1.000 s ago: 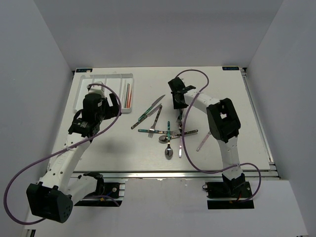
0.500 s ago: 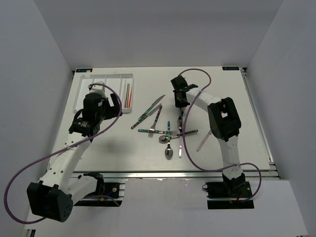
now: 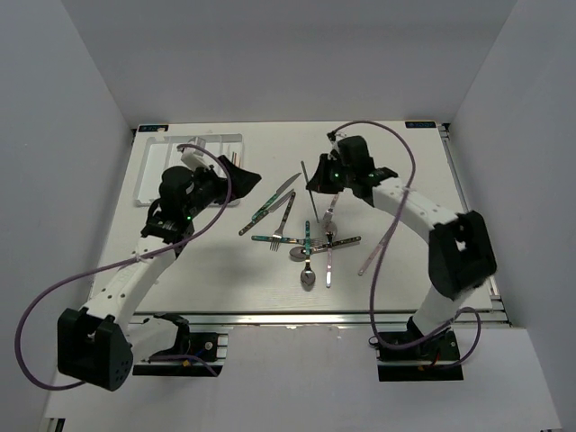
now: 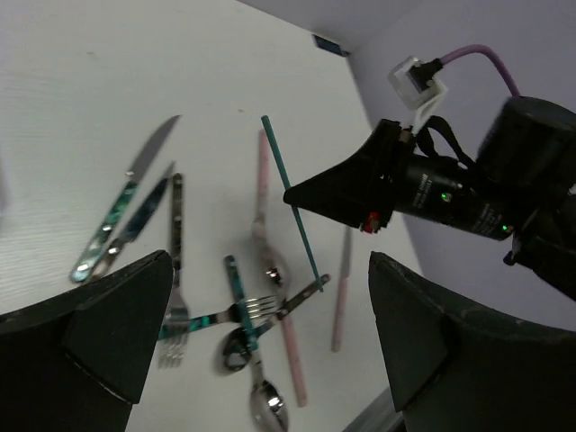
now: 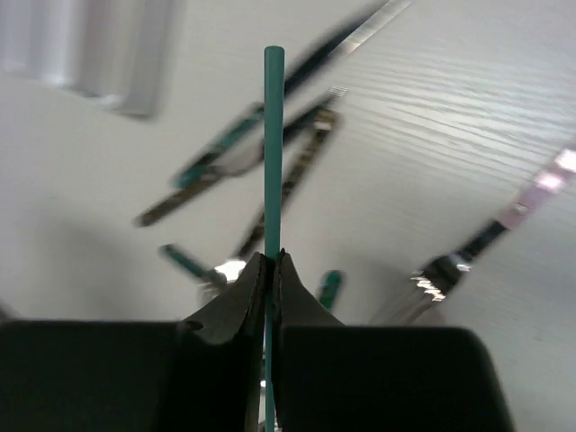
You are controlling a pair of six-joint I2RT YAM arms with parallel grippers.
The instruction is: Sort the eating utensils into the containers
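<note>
My right gripper [image 3: 311,186] is shut on a thin teal chopstick [image 3: 315,214] and holds it above the table, over the pile of utensils. In the right wrist view the chopstick [image 5: 273,153] sticks out straight ahead between the closed fingertips [image 5: 270,259]. My left gripper [image 3: 241,173] is wide open and empty, beside the white cutlery tray [image 3: 202,142], pointing at the pile. The left wrist view shows the chopstick [image 4: 288,193] in the right gripper's tip [image 4: 301,193]. Forks, knives and spoons [image 3: 306,243] lie scattered mid-table.
A teal-handled knife, a brown-handled knife and a fork [image 3: 286,211] lie left of the pile. A pink-handled knife [image 3: 371,258] lies to its right, a spoon [image 3: 308,274] at its near end. The left arm hides part of the tray.
The right gripper has lifted the teal chopstick off the table and swung to point left. The left gripper has turned from over the tray toward the pile.
</note>
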